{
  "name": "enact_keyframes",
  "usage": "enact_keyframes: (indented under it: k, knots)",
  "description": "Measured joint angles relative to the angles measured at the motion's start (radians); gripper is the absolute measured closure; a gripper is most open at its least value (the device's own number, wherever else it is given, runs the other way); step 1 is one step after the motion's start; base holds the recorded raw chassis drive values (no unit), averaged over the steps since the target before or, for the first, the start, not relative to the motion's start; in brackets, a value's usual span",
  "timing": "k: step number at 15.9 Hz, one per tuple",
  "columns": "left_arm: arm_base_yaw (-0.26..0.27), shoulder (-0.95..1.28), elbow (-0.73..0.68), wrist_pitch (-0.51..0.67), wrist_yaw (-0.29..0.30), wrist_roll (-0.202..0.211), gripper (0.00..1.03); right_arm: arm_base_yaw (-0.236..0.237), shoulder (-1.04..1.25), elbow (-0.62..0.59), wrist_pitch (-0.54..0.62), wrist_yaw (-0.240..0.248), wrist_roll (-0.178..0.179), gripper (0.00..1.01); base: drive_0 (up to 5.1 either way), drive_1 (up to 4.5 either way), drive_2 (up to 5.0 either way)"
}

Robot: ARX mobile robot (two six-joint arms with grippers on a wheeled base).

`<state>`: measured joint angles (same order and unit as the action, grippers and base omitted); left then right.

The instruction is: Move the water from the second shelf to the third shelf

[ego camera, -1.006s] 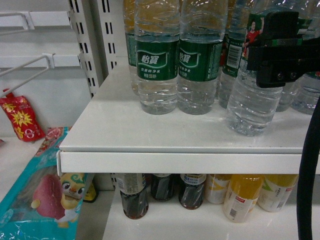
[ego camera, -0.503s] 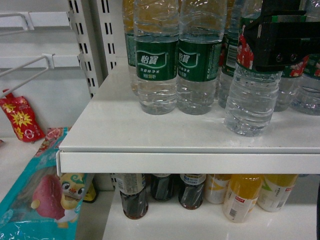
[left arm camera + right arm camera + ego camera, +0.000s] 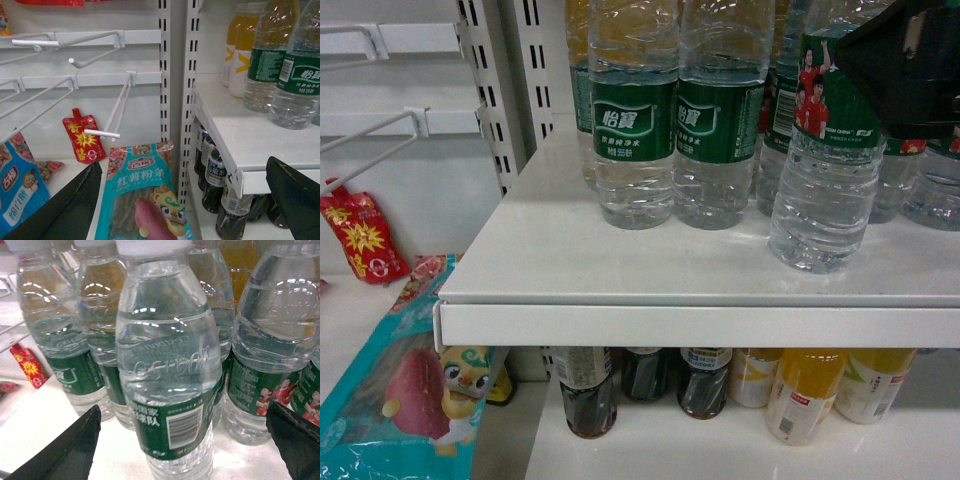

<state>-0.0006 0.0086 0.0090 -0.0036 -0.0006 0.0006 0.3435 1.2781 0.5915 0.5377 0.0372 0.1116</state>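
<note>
water bottle (image 3: 825,190): clear ribbed, green label with red-shirted players, upright at front right of the white shelf (image 3: 620,270), standing forward of the row behind; in right wrist view (image 3: 167,375) it fills the centre, white cap, barcode facing camera.
right gripper (image 3: 905,70): black, upper right of head view, at the bottle's label height, just right of and partly over it; wrist view shows both fingers (image 3: 65,450) spread wide either side of the bottle, not touching, nothing held.
left gripper (image 3: 185,210): low, off the shelf's left end, fingers (image 3: 65,210) wide apart, empty.
other water bottles (image 3: 635,120): green-label row behind, upright.
lower shelf: dark tea bottles (image 3: 588,390), yellow drink bottles (image 3: 805,395).
left bay: wire hooks (image 3: 107,117), sweet-potato snack bag (image 3: 142,200), red pouch (image 3: 360,235).
</note>
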Motion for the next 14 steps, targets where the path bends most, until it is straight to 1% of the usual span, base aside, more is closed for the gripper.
enact_keyframes:
  k: [1,3,6,7,8,9,10,11,12,13,14]
  knots:
    - [0.0,0.0,0.0,0.0,0.0,0.0,0.05,-0.004,-0.03,-0.016,-0.016,-0.014,0.002,0.03,0.0,0.0,0.0]
    - [0.0,0.0,0.0,0.0,0.0,0.0,0.05,-0.013,-0.104,-0.055,-0.051,-0.016,0.012,0.03,0.0,0.0,0.0]
    - [0.0,0.0,0.0,0.0,0.0,0.0,0.05,-0.046,-0.291,-0.154,-0.108,-0.025,0.031,0.03,0.0,0.0,0.0]
    - [0.0,0.0,0.0,0.0,0.0,0.0,0.05,-0.047,-0.367,-0.205,-0.084,0.027,0.032,0.06,0.0,0.0,0.0]
    - [0.0,0.0,0.0,0.0,0.0,0.0,0.05,-0.062,-0.478,-0.282,-0.058,0.169,-0.03,0.2,0.0,0.0,0.0]
    - [0.0,0.0,0.0,0.0,0.0,0.0,0.05,-0.12,-0.592,-0.358,-0.115,0.177,-0.066,0.33,0.0,0.0,0.0]
    - [0.0,0.0,0.0,0.0,0.0,0.0,0.05,-0.203,-0.697,-0.44,-0.127,0.112,-0.086,0.48,0.0,0.0,0.0]
    - [0.0,0.0,0.0,0.0,0.0,0.0,0.05,-0.32,-0.712,-0.496,-0.04,-0.007,-0.095,0.63,0.0,0.0,0.0]
    - [0.0,0.0,0.0,0.0,0.0,0.0,0.05,-0.35,-0.727,-0.523,-0.069,-0.018,-0.098,0.77,0.0,0.0,0.0]
    - [0.0,0.0,0.0,0.0,0.0,0.0,0.05,-0.348,-0.748,-0.538,-0.086,-0.037,-0.103,0.87,0.0,0.0,0.0]
    - [0.0,0.0,0.0,0.0,0.0,0.0,0.05,-0.344,-0.778,-0.544,-0.103,-0.037,-0.105,0.98,0.0,0.0,0.0]
